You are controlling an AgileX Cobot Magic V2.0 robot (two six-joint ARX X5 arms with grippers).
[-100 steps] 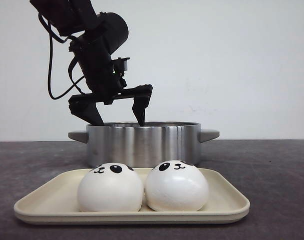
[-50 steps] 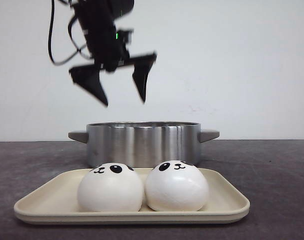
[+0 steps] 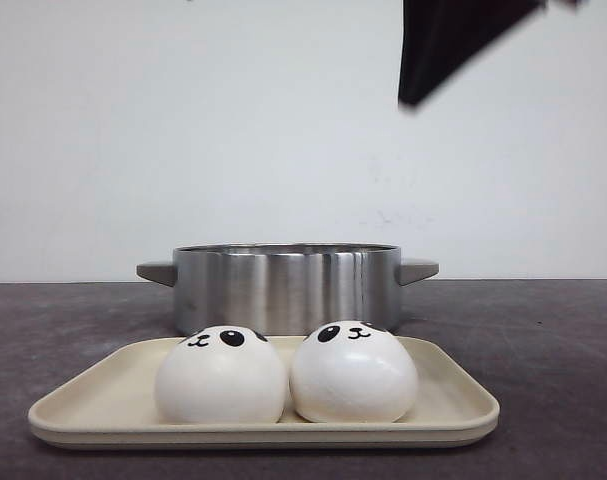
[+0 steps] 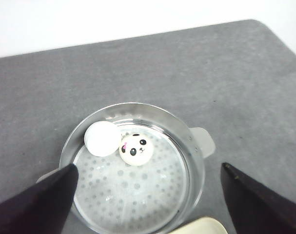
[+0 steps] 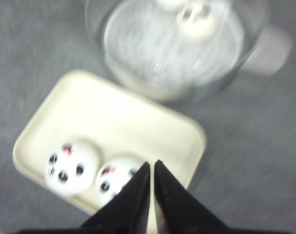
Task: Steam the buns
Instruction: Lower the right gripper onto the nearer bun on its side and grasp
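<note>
Two panda-faced buns [image 3: 220, 375] [image 3: 353, 371] sit side by side on the cream tray [image 3: 463, 405]. Two more buns [image 4: 135, 149] [image 4: 103, 138] lie on the perforated plate inside the steel pot [image 4: 196, 165], touching each other near its wall; one shows its face, the other only plain white. My left gripper [image 4: 148, 167] hangs high over the pot, wide open and empty. My right gripper [image 5: 152, 164] is shut with nothing in it, high above the tray [image 5: 138, 117] near one bun [image 5: 116, 178]. In the front view it shows as a blurred black shape [image 3: 415, 92] at the top right.
The steel pot [image 3: 283, 285] stands just behind the tray, with a side handle [image 3: 418, 270] on each side. Dark grey tabletop [image 3: 543, 350] surrounds both. A white wall lies behind.
The left arm rose from just above the pot and left the front view. A blurred black shape came in at the top right. The buns on the tray stayed put.
</note>
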